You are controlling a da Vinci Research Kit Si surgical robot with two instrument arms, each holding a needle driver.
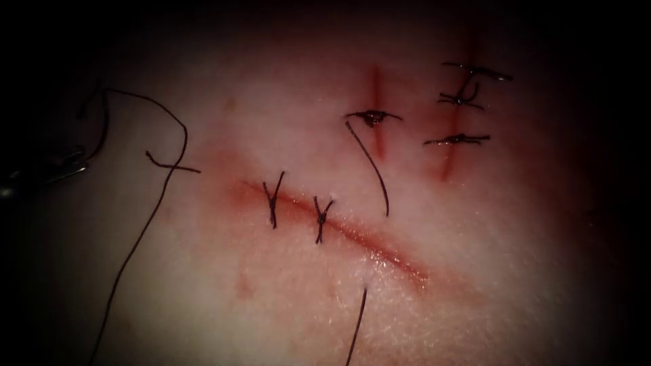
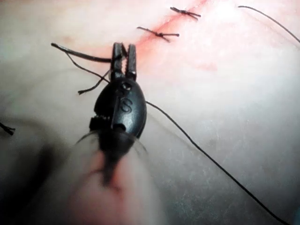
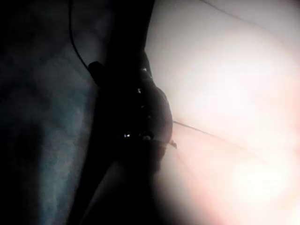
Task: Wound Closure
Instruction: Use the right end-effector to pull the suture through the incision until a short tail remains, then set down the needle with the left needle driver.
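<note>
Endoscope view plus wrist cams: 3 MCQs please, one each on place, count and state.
1. Where is the left end effector relative to the long slanted cut?
A. Far to its left
B. Directly over it
C. To its right

2. How many stitches cross that cut?
A. None
B. Two
C. Four

3. What is the state of the needle?
A. Buried in the tissue
B. Lying loose
C. Held at one end by the left end effector, out of the tissue

Key:
1. A, since it sits at the endoscope view's left edge.
2. B, since two knotted stitches sit on the cut's upper-left part.
3. C, since the left wrist view shows the jaws shut on it with its tip free.

What the right end effector holds is too dark to tell.
</note>
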